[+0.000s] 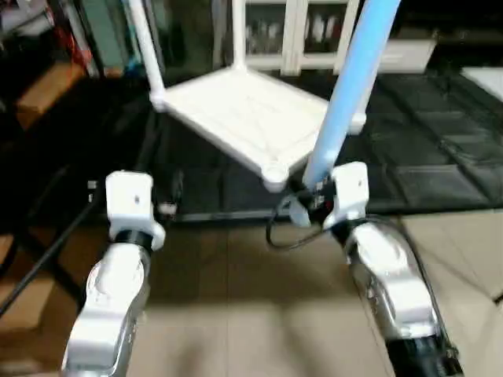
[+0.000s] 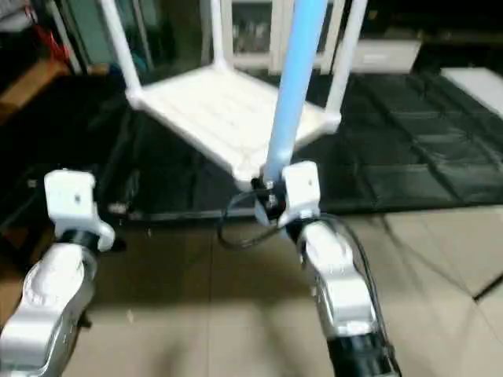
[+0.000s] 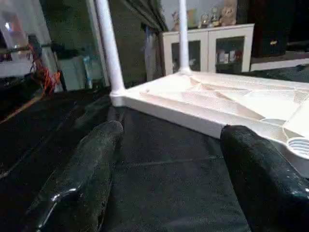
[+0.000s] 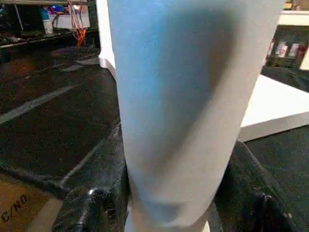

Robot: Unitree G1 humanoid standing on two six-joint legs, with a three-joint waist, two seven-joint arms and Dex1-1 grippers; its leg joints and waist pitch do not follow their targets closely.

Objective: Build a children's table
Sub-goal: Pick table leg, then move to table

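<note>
the tabletop [image 1: 244,118] lies upside down on the black-covered table, three legs seemingly fitted. the right gripper [image 4: 174,203] is clamped on a fourth leg [image 1: 346,86] – upright by the near corner. the left gripper [image 3: 169,164] hangs apart, empty.

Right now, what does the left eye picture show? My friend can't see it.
The right gripper holds a long leg upright near the upside-down tabletop on the black-covered table. The left gripper hangs open, empty.
</note>
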